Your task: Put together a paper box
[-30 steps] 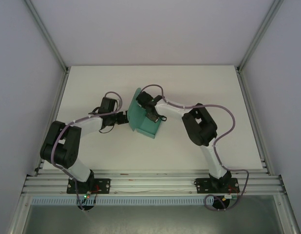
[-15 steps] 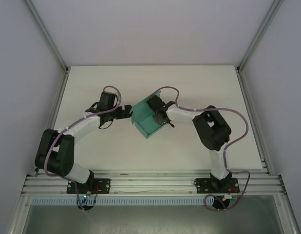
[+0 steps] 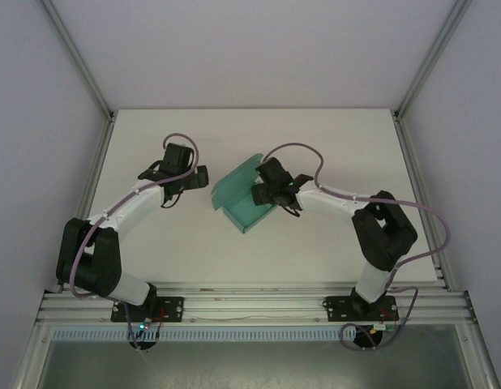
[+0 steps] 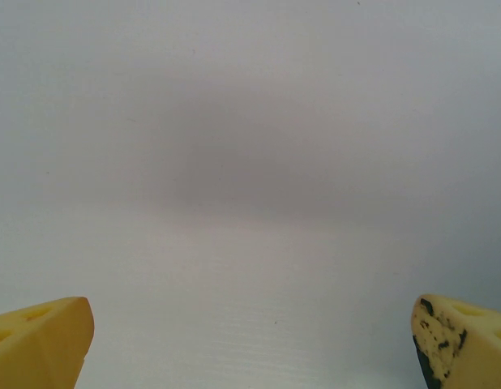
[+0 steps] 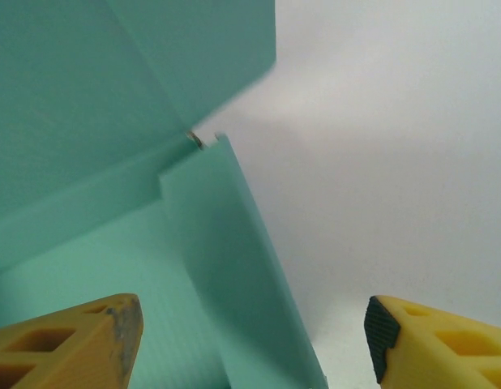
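Looking down from the top ext. cam: the paper box [image 3: 242,203] sits mid-frame on the white table [image 3: 331,138]. It is part-folded, with one panel tilted up at its upper left and the tray part toward lower right. The right gripper [image 3: 261,194] overlaps the box's right side; its tips are hard to make out against the black housing. The left gripper [image 3: 202,176] is just left of the box, apart from it. Purple cables [image 3: 299,150] loop over both arms.

Left wrist cam: two yellow fingertips [image 4: 40,340], cut off at the bottom corners, stand wide apart w/ bare table between and nothing held.

Right wrist cam: yellow fingertips [image 5: 64,340] sit at the bottom corners, spread wide, not clamped. An upright green wall rises between them, nearer the left one. Folded panels are at upper left, table at right. Can't tell whether either tip touches the card.
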`<state>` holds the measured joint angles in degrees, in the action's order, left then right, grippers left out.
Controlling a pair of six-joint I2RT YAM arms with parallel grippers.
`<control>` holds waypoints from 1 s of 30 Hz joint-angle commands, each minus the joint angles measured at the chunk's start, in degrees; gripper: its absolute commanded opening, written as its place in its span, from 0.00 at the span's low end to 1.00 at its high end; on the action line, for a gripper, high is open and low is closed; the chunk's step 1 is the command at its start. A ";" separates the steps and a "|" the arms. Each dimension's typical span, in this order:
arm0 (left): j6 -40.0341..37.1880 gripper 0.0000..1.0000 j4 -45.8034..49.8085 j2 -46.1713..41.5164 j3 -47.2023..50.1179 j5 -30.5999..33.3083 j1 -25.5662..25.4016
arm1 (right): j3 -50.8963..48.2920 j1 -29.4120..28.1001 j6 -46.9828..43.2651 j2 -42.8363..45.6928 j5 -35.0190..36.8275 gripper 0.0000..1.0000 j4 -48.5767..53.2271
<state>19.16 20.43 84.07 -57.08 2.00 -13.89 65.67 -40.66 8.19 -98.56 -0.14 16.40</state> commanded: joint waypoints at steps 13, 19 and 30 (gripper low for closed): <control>-1.61 1.00 -3.59 -9.53 6.63 -3.44 -0.08 | 0.26 9.23 -14.43 -1.06 -21.64 0.49 0.20; -0.86 1.00 -4.17 -10.13 9.68 -3.82 -0.08 | 4.96 10.27 -16.39 -7.62 -23.10 0.32 2.44; -0.31 1.00 -5.97 -9.55 11.55 -4.96 -0.07 | 6.23 9.35 -16.58 -13.34 -20.27 0.20 5.31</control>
<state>18.13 16.03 75.07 -45.89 -2.55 -13.89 71.16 -30.63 -7.79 -109.97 -23.51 18.06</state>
